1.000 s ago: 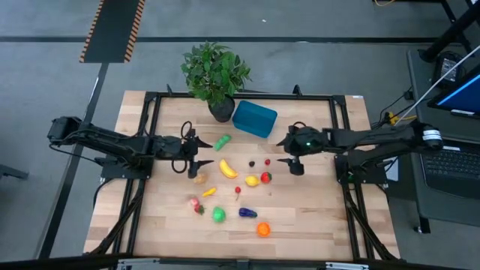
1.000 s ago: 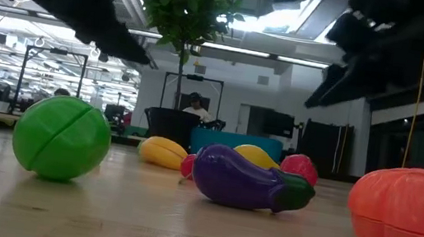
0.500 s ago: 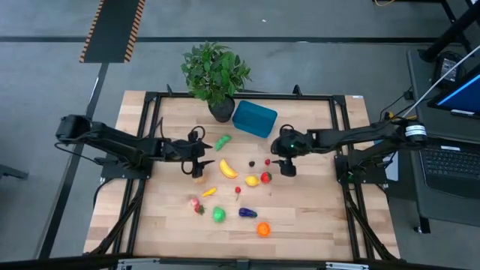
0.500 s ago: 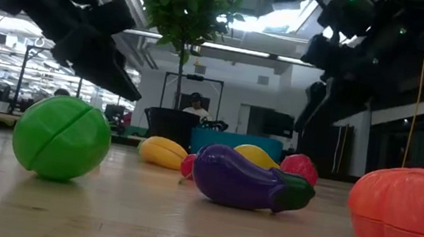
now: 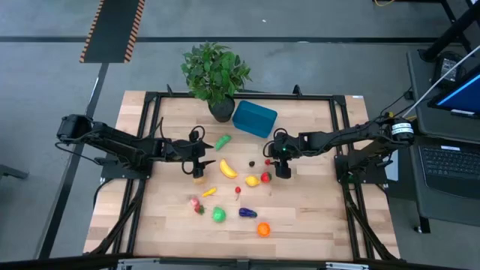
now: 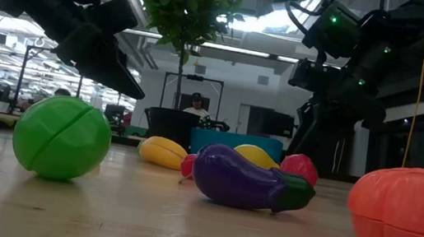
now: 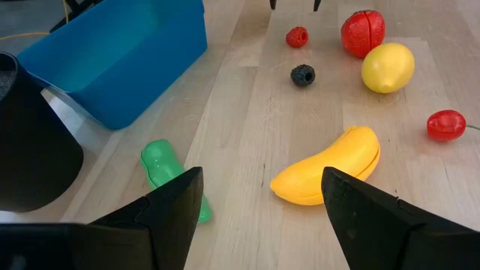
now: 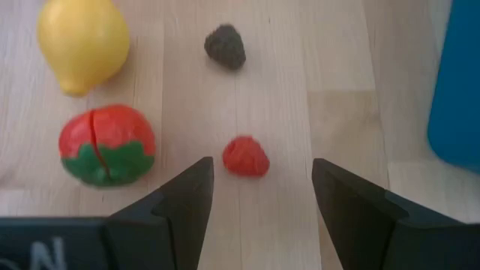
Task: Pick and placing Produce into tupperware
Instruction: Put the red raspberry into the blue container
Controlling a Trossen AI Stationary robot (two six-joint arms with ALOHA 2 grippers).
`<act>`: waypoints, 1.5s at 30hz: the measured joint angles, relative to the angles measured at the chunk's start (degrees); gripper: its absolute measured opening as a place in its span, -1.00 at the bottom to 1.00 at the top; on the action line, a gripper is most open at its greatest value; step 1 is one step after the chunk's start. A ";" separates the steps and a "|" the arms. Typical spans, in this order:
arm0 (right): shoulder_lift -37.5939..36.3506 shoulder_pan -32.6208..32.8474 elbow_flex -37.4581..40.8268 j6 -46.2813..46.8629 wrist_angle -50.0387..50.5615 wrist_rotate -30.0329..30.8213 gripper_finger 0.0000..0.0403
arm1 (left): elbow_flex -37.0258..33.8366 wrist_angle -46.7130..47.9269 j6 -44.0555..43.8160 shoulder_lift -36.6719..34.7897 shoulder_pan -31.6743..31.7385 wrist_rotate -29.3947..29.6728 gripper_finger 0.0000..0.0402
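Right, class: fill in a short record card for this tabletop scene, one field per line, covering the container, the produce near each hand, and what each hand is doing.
container: teal tupperware, nothing seen in it, beside the potted plant
produce: all on the wooden table
left hand: open, above the table near the banana and green piece
right hand: open, fingers either side of the small red berry, not gripping it
near right hand: dark berry, lemon, red-and-green piece
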State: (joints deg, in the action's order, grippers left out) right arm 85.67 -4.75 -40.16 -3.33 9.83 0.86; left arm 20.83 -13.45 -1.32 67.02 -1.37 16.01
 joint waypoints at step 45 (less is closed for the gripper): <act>9.81 0.04 -0.04 3.10 -7.28 -2.45 -0.14 | -0.01 0.09 0.00 0.00 0.00 0.00 0.32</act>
State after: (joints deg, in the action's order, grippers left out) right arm 95.48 -4.71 -40.21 -0.23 2.56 -1.58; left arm 20.82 -13.37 -1.32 67.02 -1.37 16.01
